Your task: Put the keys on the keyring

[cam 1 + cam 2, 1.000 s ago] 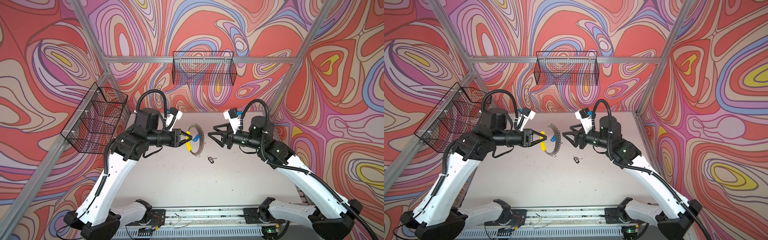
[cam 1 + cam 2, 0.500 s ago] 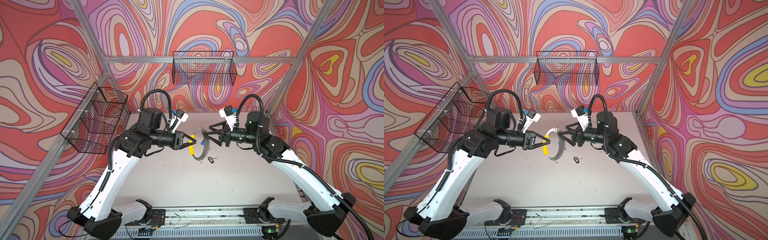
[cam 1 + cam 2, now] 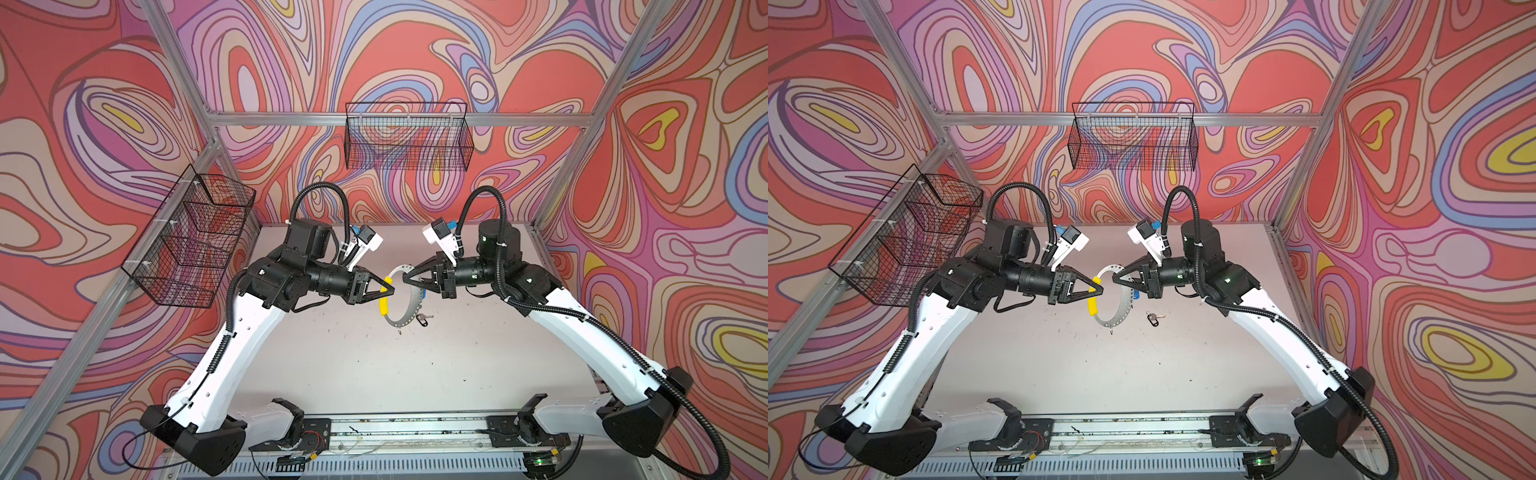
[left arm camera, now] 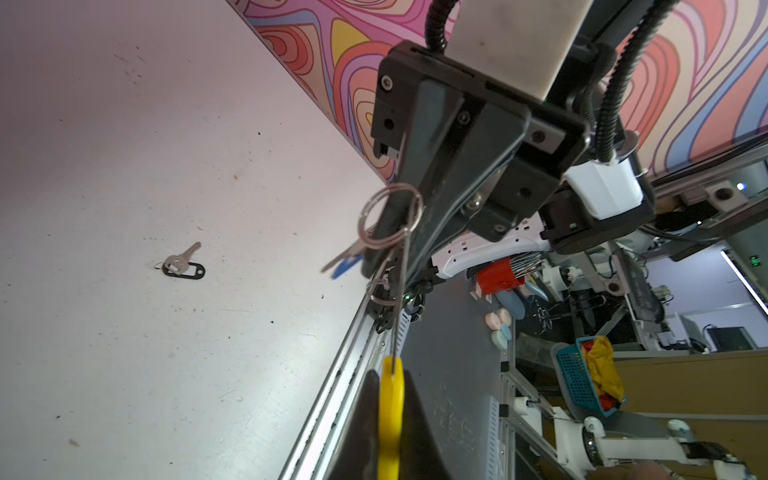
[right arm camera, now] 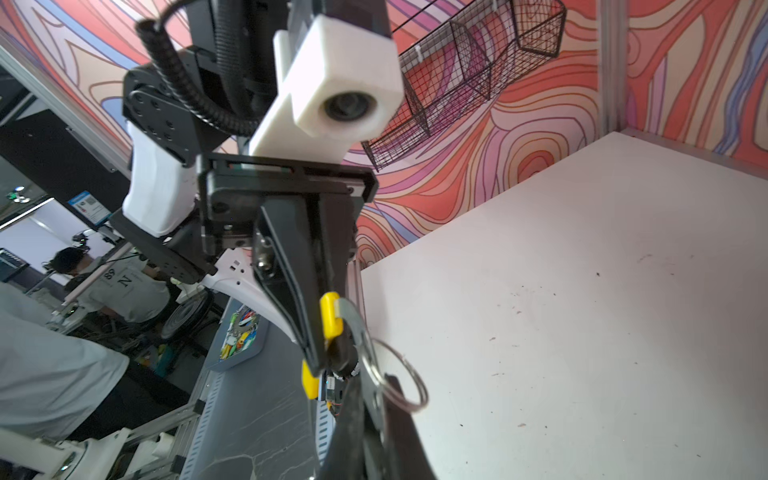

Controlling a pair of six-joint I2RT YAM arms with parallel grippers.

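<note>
The keyring [image 3: 409, 311] [image 3: 1121, 309], a thin grey perforated ring, hangs upright above the table between both arms. My left gripper [image 3: 388, 287] [image 3: 1098, 286] [image 4: 390, 378] is shut on its yellow sleeve [image 3: 384, 306] [image 5: 330, 316]. My right gripper [image 3: 406, 277] [image 3: 1116, 277] [image 5: 374, 401] is shut on the grey rim opposite. A key with a blue tag [image 4: 345, 262] [image 3: 1136, 296] dangles from the ring by a wire loop [image 4: 390, 216] [image 5: 399, 374]. The key with the black tag [image 3: 423, 319] [image 3: 1153, 319] [image 4: 183, 268] lies flat on the table below, to the right of the ring.
The white table [image 3: 353, 365] is speckled with small marks. A black wire basket [image 3: 407, 141] hangs on the back wall and another basket [image 3: 191, 237] on the left wall. A metal rail [image 3: 395, 428] runs along the front edge.
Both arms have moved toward each other. My right gripper, open before, has come onto the ring's grey rim and shut on it. The left grip on the yellow sleeve is unchanged.
</note>
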